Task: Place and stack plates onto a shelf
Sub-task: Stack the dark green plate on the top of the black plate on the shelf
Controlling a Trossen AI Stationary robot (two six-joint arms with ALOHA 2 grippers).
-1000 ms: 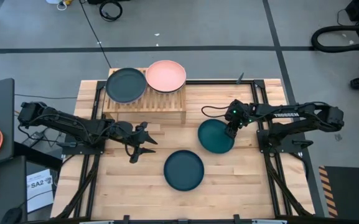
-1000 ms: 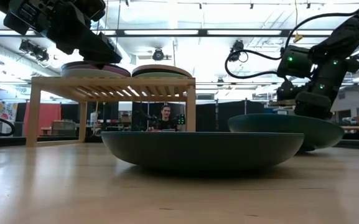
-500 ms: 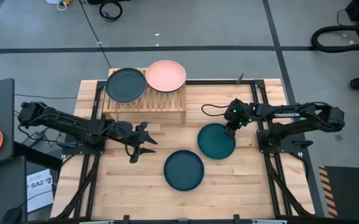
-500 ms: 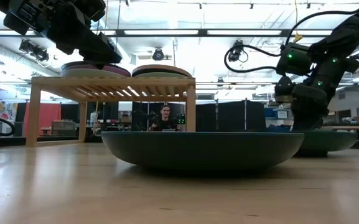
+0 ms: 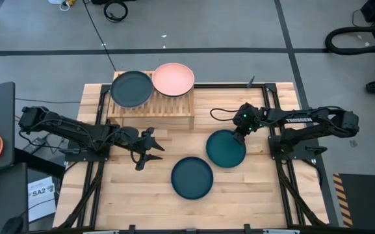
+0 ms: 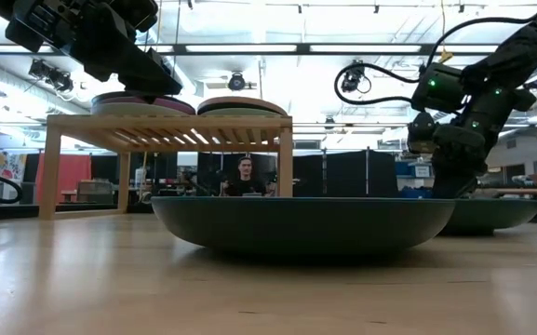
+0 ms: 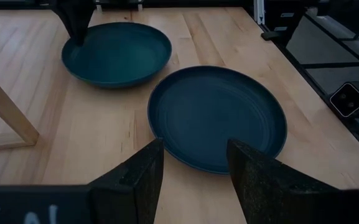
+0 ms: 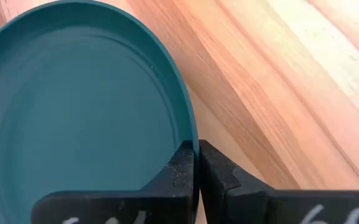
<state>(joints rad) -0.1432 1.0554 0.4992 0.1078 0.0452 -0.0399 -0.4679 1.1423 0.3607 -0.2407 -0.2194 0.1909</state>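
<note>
The shelf (image 5: 151,107) stands at the table's far left and carries a black plate (image 5: 132,89) and a pink plate (image 5: 173,78), both resting flat on its slats. A green-teal plate (image 5: 225,149) lies on the table to the shelf's right. My right gripper (image 5: 240,134) is shut on this plate's far right rim. A dark teal plate (image 5: 192,177) lies flat nearer the front edge. My left gripper (image 5: 149,151) hovers open to the left of that plate, with nothing between its fingers (image 7: 139,177). My right gripper pinches the green-teal plate's rim (image 8: 188,134) at its far right side, one finger inside the plate and one outside. The fingers (image 8: 179,168) slant down onto the rim from the table's right. The plate rests on the table, about level.
Bare wooden tabletop lies in front of the shelf and along the near edge. Dark metal frame rails (image 5: 279,117) run along both sides of the table. A person (image 6: 246,177) sits in the room beyond the table, seen under the shelf.
The green-teal plate stood tilted with one side raised a second ago; it has dropped flat onto the table and slid slightly toward the near edge. My right gripper has tipped a little further down and has shut on its rim.
</note>
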